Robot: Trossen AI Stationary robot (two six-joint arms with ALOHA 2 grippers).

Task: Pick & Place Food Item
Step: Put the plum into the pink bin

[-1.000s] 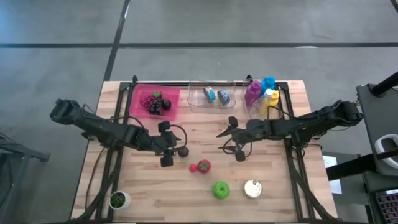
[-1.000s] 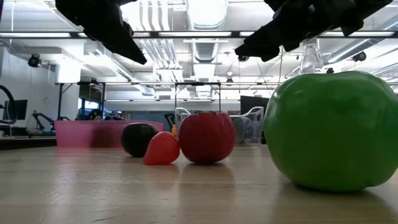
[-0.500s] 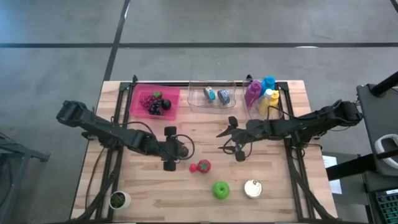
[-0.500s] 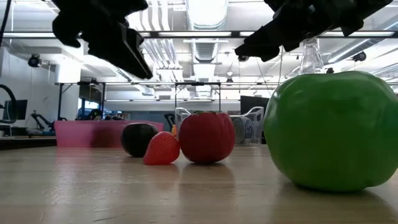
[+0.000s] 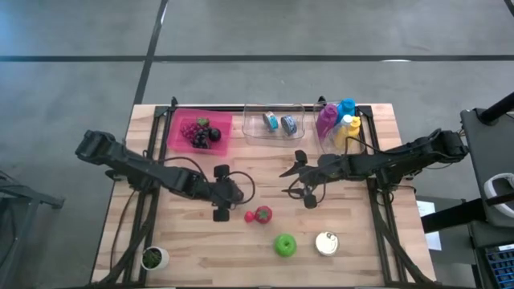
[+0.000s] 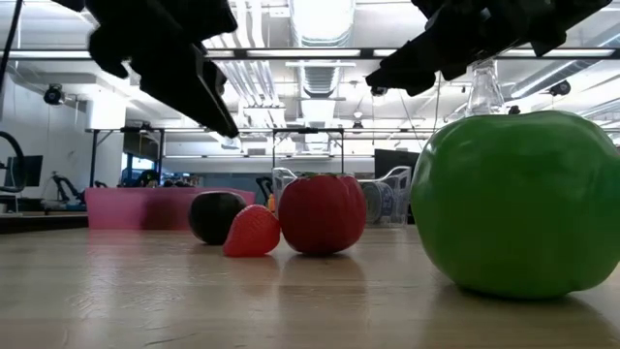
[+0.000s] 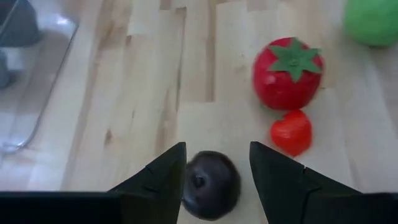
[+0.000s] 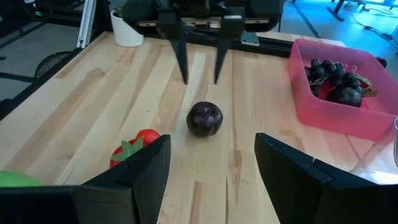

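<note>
The left gripper hangs low over the middle of the bench, its two fingers spread with a clear gap between them. Seen from its own wrist, the dark plum sits on the wood in that gap, between the fingertips; whether either finger touches it cannot be told. From the right wrist view the fingers point down just beyond the plum — tips above the wood, not pinching it.

Just right of the plum lie a small strawberry and a red tomato, close together, the tomato to the right. Nearer and further right sit a green apple and a tin can.

The right gripper hangs above the bench right of centre, well apart from the fruit, fingers spread and holding nothing.

At the far left of the bench stands a pink bin holding dark grapes. To its right is a clear tray with two small blue-grey items, and further right a clear holder with bottles — purple, blue and yellow. A small white pot with a green plant sits at the near left corner
</note>
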